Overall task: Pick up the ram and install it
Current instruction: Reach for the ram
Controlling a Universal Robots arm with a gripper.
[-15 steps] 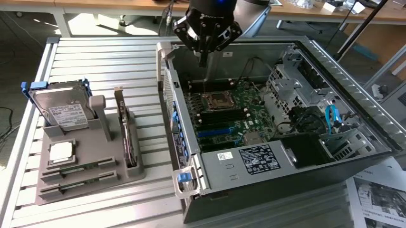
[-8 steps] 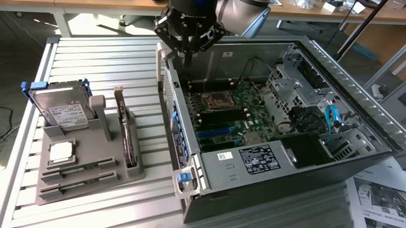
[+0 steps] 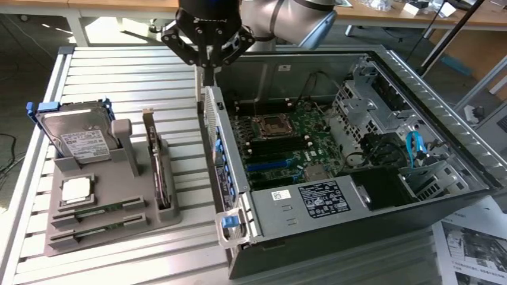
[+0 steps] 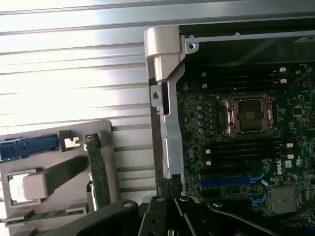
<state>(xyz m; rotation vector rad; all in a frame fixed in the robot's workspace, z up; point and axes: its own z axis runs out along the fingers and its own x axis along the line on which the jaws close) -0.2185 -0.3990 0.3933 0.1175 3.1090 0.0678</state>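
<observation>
The table [image 3: 119, 71] carries the open case [image 3: 317, 202] and, on the exterior view's left, the tray [image 3: 162, 219]; the gripper [image 3: 208, 64] hangs above the case wall that faces the tray, fingers pressed together with nothing between them; the ram [image 3: 99, 211] stands on its long edge in a slot at the tray's front end, well apart from the gripper, toward the exterior view's left and nearer the camera; its long axis runs across the tray, roughly crosswise to that wall.
</observation>
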